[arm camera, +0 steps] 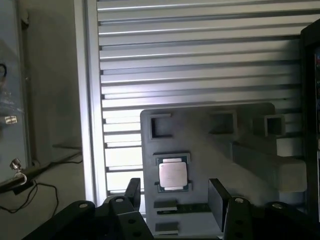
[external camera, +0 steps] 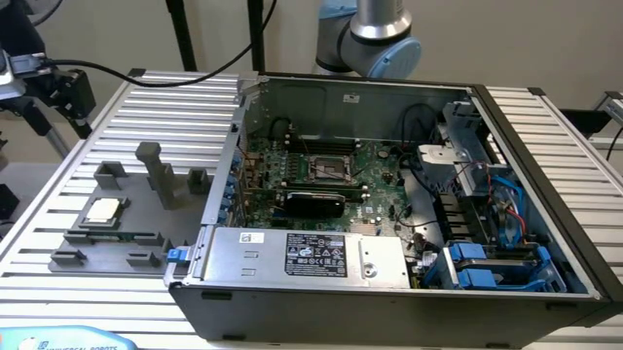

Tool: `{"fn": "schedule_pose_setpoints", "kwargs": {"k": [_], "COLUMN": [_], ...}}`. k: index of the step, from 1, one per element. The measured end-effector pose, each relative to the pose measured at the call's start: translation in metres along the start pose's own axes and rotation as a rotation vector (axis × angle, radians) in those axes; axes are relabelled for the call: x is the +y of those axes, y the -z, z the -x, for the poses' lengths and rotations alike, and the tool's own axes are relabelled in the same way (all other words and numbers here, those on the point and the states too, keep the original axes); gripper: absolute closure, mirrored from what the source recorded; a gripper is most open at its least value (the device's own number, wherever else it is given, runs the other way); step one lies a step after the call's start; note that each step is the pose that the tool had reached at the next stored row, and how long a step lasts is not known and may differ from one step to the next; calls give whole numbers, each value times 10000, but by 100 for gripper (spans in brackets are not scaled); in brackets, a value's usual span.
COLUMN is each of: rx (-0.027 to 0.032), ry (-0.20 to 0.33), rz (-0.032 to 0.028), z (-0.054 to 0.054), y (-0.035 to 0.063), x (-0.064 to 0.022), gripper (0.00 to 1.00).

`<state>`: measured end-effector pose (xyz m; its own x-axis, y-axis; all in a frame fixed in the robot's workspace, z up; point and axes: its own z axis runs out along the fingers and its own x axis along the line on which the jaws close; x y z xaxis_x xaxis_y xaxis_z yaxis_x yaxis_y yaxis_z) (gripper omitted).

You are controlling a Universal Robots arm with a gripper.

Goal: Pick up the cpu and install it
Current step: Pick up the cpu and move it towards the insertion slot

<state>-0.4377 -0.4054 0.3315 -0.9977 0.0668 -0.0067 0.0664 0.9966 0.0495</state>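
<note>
The cpu (external camera: 102, 211), a flat silver square with a tan rim, lies in a recess of the grey fixture block (external camera: 127, 230) on the ribbed table, at the exterior view's left. My gripper (external camera: 70, 102) hangs above and behind the fixture, at the table's far left corner, well clear of the chip. In the wrist view the cpu (arm camera: 173, 173) lies ahead, between the two dark fingers (arm camera: 132, 192). My gripper (arm camera: 175, 200) is open and holds nothing. The square metal socket (external camera: 329, 169) sits in the middle of the motherboard inside the open computer case (external camera: 389, 292).
Grey posts (external camera: 156, 171) rise from the fixture behind the chip. The case's metal side wall (external camera: 233, 146) stands between fixture and motherboard. A power supply (external camera: 311, 254), cables and blue drive bays (external camera: 497, 262) crowd the case's front and right. A black cable (external camera: 146, 76) trails across the table's back.
</note>
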Motion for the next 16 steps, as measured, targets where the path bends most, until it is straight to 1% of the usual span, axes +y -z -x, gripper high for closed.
{"fn": "schedule_pose_setpoints", "kwargs": {"k": [4,7,16], "rx": [53,78,99], "ry": [63,100,233], "rz": [-3,-4,-4], "z": [1,3,30], "y": [-73,-126,-288], "x": [-28,-48,-90], "gripper": [35,35,35]}}
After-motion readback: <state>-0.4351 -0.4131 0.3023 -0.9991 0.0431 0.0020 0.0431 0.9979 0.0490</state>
